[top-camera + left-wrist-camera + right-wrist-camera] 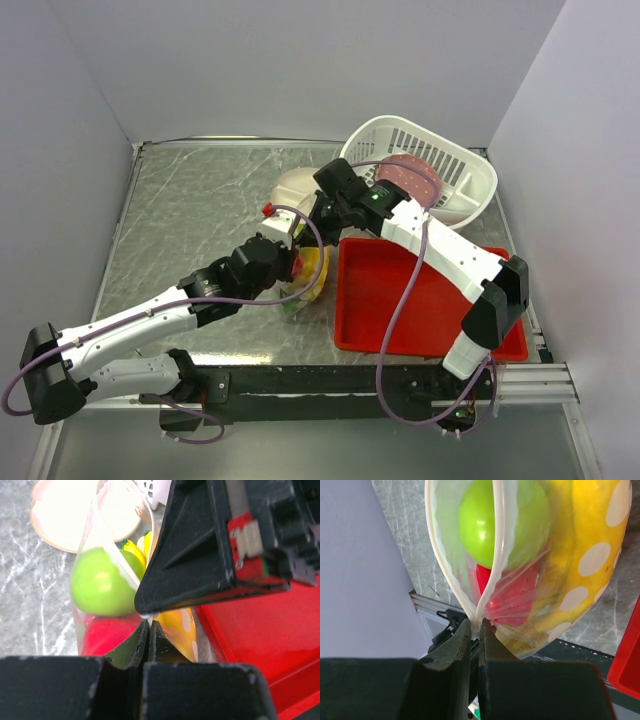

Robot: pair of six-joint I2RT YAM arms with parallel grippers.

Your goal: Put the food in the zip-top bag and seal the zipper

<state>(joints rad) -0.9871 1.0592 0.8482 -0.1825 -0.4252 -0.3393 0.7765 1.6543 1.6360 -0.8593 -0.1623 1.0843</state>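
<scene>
Pinching the zip-top bag (600, 580) at its mouth edge with both grippers, all three toy fruits inside.

Left gripper (149, 628): fingers pressed together on the bag's edge, directly under the right gripper's black body. Right gripper (479, 632): fingers pressed together on the zipper (498, 545) at the point where its two white strips meet. Beyond that point the strips bow apart, so the mouth stands open there. Seen through the clear dotted plastic, the green apple (475, 520) sits behind the strips, the red dragon fruit (512, 597) is beside it and nearer the pinch, and the yellow banana (585, 525) lies along the dotted side. The bag is at mid-bench (200, 220), just beside the left edge of the red tray (390, 300). Whether it rests on the bench cannot be told. The white slotted basket (470, 175) stands at the far right corner.
</scene>
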